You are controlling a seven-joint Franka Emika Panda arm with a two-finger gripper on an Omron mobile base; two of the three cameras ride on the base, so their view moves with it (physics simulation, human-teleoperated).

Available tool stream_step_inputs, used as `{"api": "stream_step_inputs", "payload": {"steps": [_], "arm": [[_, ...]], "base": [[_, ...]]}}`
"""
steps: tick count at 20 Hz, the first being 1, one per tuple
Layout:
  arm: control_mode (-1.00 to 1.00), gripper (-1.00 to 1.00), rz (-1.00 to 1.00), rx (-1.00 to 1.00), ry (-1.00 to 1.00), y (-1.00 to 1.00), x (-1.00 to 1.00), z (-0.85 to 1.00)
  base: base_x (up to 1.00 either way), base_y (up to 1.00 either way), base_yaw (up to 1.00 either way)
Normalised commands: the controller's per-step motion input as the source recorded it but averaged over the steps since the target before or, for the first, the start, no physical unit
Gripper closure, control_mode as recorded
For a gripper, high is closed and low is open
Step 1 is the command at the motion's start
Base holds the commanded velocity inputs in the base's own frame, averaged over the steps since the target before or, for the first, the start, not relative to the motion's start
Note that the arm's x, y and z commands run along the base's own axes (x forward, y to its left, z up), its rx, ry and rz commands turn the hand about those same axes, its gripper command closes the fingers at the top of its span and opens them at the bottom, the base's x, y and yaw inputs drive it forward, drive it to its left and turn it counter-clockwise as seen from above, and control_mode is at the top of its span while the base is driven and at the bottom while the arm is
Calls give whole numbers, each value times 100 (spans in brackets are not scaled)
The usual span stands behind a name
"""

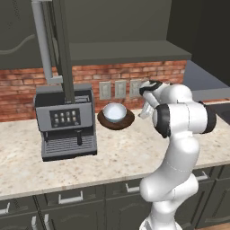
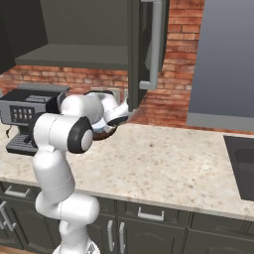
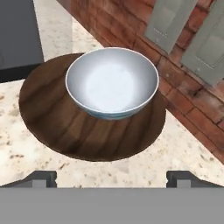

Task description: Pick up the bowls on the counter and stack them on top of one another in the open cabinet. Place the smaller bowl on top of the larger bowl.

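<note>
— Fingers [image 3: 43, 178]: state?
— Spread wide, holding nothing; gripper [image 3: 112, 179] clear of both bowls.
— Bowls?
— Smaller bowl [image 3: 112, 83] sits inside larger bowl [image 3: 57, 118], just ahead of the fingertips, on counter [image 3: 26, 162].

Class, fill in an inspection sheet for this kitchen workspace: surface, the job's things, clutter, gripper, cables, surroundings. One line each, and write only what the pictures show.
Surface: beige speckled counter, nothing spilled on it.
Job's things: smaller bowl sits upright inside the larger bowl, both on the counter by the brick wall; open cabinet shelf holds nothing seen.
Clutter: coffee machine left of the bowls.
Gripper: gripper open, jaws wide, short of the bowls, holding nothing.
Cables: nothing seen.
Surroundings: brick wall with wall outlets; drawers under the counter.
</note>
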Motion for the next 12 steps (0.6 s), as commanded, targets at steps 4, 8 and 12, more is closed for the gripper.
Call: {"api": "stream_step_inputs", "payload": {"steps": [4,8,12], "arm": [[-100,-100,-34,9,0,7,-11,0],[-100,-100,-29,-8,2,37,29,0],[-100,-100,-19,-4,7,21,20,0]], "base": [[0,0,0],[0,0,0],[0,0,0]]}}
